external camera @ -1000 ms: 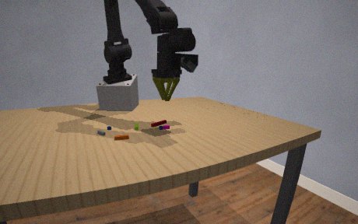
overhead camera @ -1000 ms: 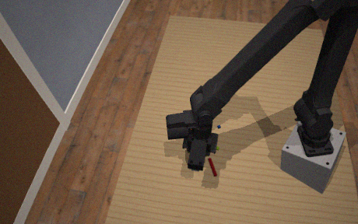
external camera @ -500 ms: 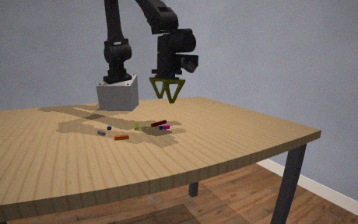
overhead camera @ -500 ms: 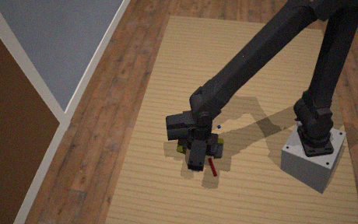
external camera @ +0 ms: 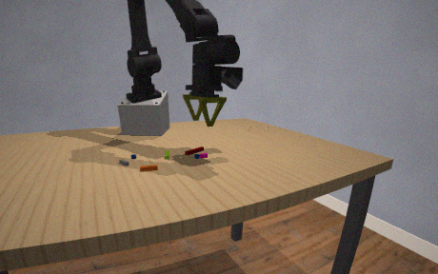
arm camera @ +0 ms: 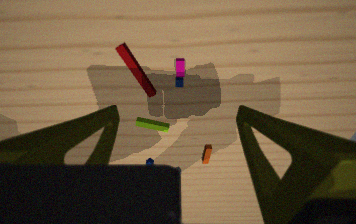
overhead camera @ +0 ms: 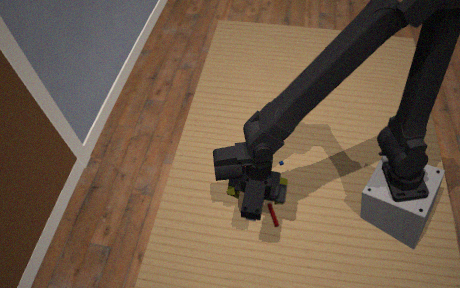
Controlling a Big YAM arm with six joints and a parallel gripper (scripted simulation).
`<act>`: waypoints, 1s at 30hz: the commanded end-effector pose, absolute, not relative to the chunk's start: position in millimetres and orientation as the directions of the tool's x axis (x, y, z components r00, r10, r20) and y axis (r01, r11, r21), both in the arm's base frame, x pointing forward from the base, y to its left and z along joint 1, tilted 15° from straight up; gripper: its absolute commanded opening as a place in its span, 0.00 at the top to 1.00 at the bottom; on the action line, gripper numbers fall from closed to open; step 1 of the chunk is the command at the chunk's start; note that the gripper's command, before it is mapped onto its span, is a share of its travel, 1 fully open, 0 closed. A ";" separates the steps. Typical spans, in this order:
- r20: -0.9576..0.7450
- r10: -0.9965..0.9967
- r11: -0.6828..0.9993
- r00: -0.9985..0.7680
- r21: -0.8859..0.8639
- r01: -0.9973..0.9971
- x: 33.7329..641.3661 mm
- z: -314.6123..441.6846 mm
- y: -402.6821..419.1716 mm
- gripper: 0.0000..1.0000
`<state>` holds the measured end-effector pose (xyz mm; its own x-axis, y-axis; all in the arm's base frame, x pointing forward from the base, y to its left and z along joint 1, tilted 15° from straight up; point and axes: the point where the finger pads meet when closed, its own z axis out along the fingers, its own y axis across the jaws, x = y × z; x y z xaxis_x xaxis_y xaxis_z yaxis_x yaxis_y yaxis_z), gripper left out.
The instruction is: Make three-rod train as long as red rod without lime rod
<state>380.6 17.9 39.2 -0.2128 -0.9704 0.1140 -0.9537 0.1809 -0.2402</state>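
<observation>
Grey rod (external camera: 124,163) hidden in the wrist view, table's left end cut off outside.

A: Change in the tool (overhead camera: 257,188) (external camera: 203,122) (arm camera: 178,107)?
B: Opened. One second ago, exterior: fingers (overhead camera: 283,182) (external camera: 218,110) together, a narrow wedge at upper centre. Half a second ago: apart. Now: two separate open triangles there.
A: Top view?
B: Olive finger parts now show on both sides of the dark housing, near the frame's lower centre; one second ago they did not.
A: Anything lost from sight?
B: The lime rod (external camera: 167,154) (arm camera: 152,124). Its small green patch showed right of the housing from above; now covered by the spread tool.
</observation>
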 end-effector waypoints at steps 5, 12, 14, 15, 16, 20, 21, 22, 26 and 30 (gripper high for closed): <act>0.051 -0.925 0.347 -0.376 -0.291 -0.892 405.3 53.0 9.7 0.00; 0.025 -0.890 0.428 -0.455 -0.297 -0.854 407.2 53.5 5.0 0.00; 0.009 -0.866 0.475 -0.500 -0.298 -0.828 408.2 53.7 2.4 0.00; -0.011 -0.837 0.525 -0.547 -0.299 -0.797 409.6 54.0 -0.2 0.00; -0.007 -0.837 0.525 -0.548 -0.298 -0.797 409.0 53.9 -0.6 0.00; -0.025 -0.802 0.577 -0.597 -0.296 -0.761 409.6 54.0 -3.8 0.00; -0.025 -0.802 0.577 -0.597 -0.296 -0.761 409.6 54.0 -3.9 0.00; -0.024 -0.802 0.577 -0.598 -0.294 -0.762 408.5 53.2 -4.0 0.00; -0.045 -0.760 0.631 -0.649 -0.294 -0.718 410.4 54.2 -7.5 0.00; -0.063 -0.711 0.685 -0.700 -0.288 -0.669 410.7 54.3 -11.5 0.00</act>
